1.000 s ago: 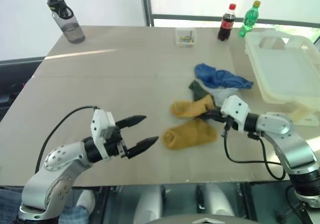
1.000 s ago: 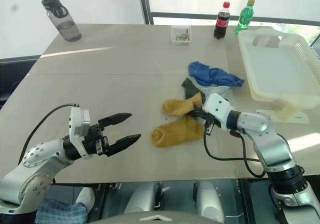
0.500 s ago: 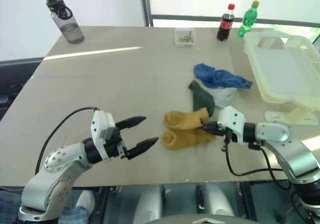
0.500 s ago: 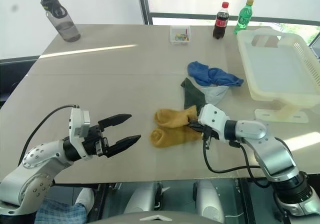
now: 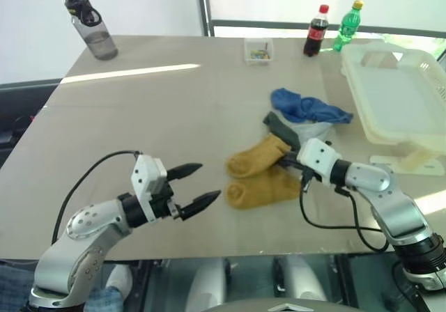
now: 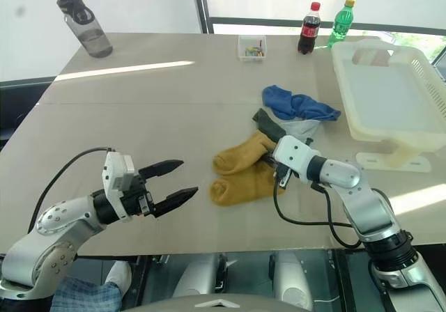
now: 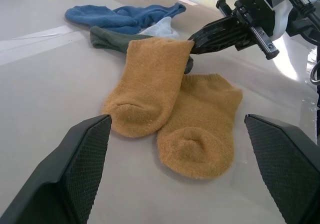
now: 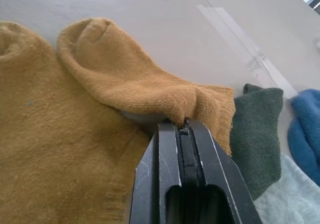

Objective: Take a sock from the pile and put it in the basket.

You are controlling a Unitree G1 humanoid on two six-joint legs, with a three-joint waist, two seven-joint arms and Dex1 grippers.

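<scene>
While the right end effector (image 6: 270, 161) has its black fingers pressed together on the cuff edge of a mustard sock (image 6: 240, 153), that sock lies partly raised at the pinched end, with its toe resting on the tabletop (image 5: 160, 117). A second mustard sock (image 6: 245, 184) lies flat just beside it, on the near side, the two touching along their lengths. Behind them sits the rest of the pile: a dark green sock (image 6: 267, 125), a pale sock (image 6: 301, 127) and a blue sock (image 6: 296, 105), overlapping one another. The cream basket (image 6: 390, 96) stands on the right part of the tabletop, well apart from the held sock. The left end effector (image 5: 196, 186) hovers low over the near left of the tabletop with its fingers spread wide, gripping nothing, pointed toward the mustard socks.
</scene>
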